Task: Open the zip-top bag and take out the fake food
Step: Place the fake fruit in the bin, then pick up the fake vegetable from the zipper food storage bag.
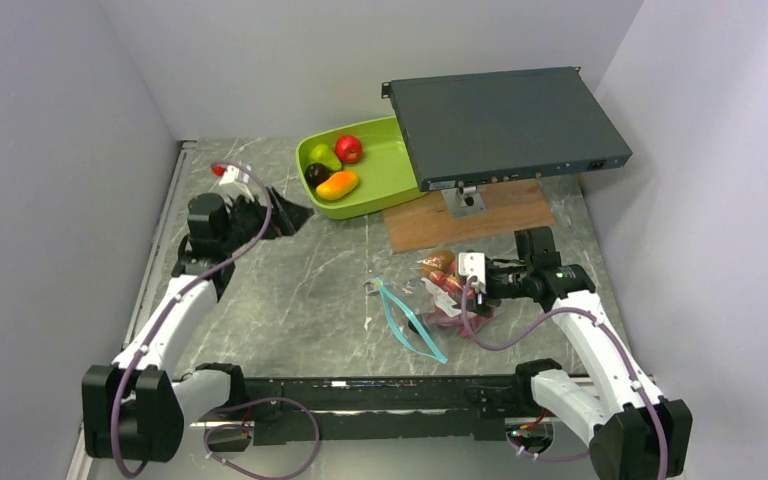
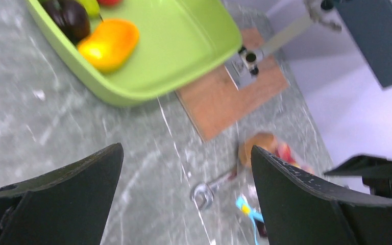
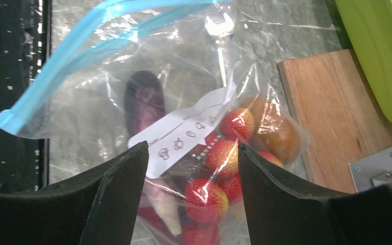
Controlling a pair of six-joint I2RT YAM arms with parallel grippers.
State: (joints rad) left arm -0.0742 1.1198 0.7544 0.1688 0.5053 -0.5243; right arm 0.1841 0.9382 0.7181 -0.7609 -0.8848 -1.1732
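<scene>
The clear zip-top bag (image 3: 148,61) lies on the marble table with its blue zip strip (image 3: 71,56) parted at the mouth. Inside are a purple eggplant (image 3: 144,102), several round red-and-yellow fruits and a brown-orange fruit (image 3: 278,135). My right gripper (image 3: 192,145) is open, its fingers either side of the bag's lower end over the round fruits. A lime-green tray (image 1: 390,185) holds a red apple (image 1: 349,148), green pear (image 1: 322,155), dark plum (image 1: 317,173) and mango (image 1: 337,184). Just left of the tray hovers my left gripper (image 1: 285,212), wide open and holding nothing.
A dark flat equipment box (image 1: 505,125) overhangs the tray's right side on a metal stand fixed to a wooden board (image 1: 470,215). A small wrench (image 2: 204,194) lies beside the bag's mouth. Grey walls close in on the left, back and right.
</scene>
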